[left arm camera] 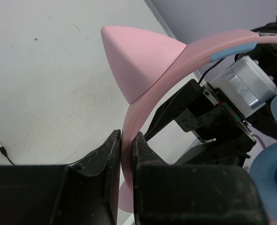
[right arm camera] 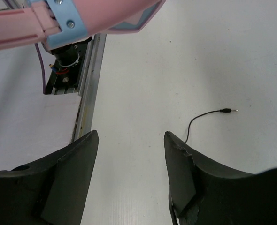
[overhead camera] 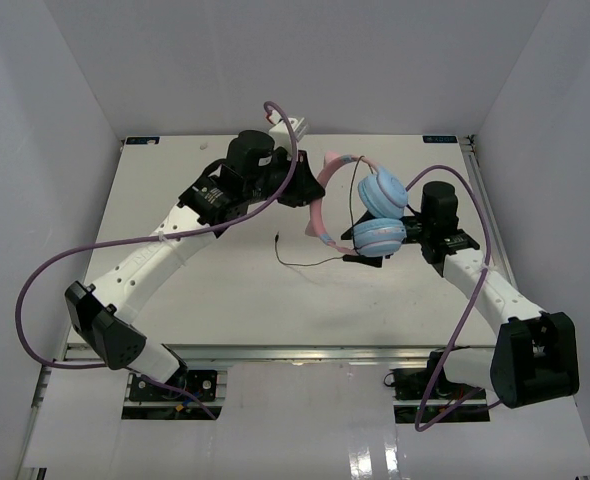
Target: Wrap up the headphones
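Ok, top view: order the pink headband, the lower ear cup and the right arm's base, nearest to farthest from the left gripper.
1. pink headband: clamped in the left gripper.
2. lower ear cup: to its right.
3. right arm's base: near edge, right side.

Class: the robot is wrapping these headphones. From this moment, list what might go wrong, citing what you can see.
1. Only the left gripper pinches the thin pink headband, so the headphones could swivel or slip.
2. The right gripper is open and empty, while the black cable trails loose on the table; it may snag or be missed.
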